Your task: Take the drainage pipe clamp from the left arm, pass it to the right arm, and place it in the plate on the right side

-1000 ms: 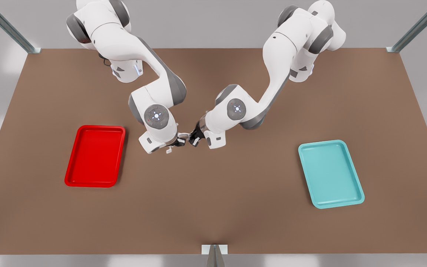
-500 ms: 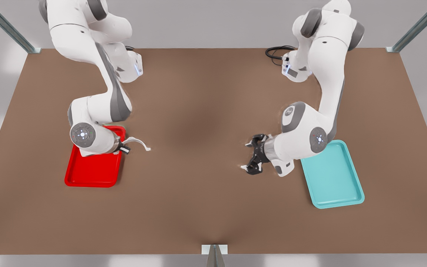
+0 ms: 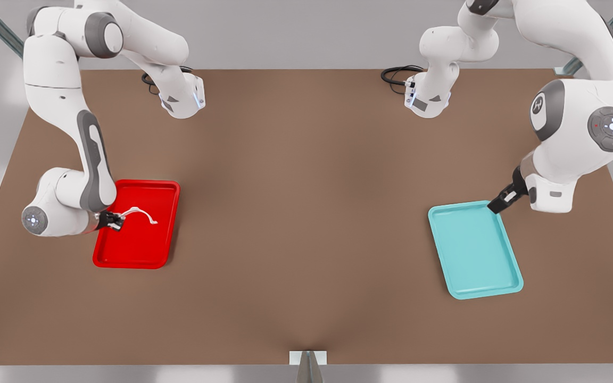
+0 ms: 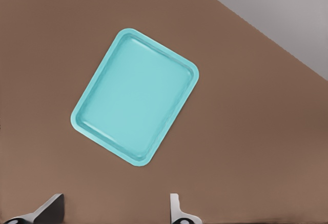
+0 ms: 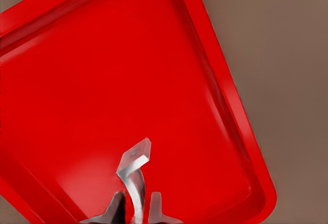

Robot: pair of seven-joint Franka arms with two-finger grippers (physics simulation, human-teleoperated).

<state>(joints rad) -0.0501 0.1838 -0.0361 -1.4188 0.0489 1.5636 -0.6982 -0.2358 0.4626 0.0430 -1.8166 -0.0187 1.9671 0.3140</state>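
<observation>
Brown table (image 3: 306, 239) spreads under both our arms, with grey wall behind and metal struts at the corners. Our right gripper (image 3: 116, 219) is the one over the plate (image 3: 125, 255), and our right wrist view confirms it: red tray beneath, the drainage pipe clamp (image 3: 139, 213) pinched by one flat end between the jaws, its white arc reaching out ahead of them over the tray floor. We cannot tell whether its far end touches the tray or hangs just above it.

A second ago both sets of jaws met mid-table with the clamp between them; half a second ago we had parted, the right one carrying the clamp to the near rim of the plate. Now the clamp lies wholly within the rim's outline, so the handover is behind us and only the release remains, by our judgement.

Our left gripper (image 3: 500, 202) has pulled back well away, up beside the corner of the teal tray (image 3: 477, 266), and waits there. Its jaws stand spread apart with nothing between them in the left wrist view, the teal tray (image 4: 134, 96) lying out ahead of them.

What we need next is to let go cleanly; since the strip is thin and held by one end, it may tip or slide as it drops.
</observation>
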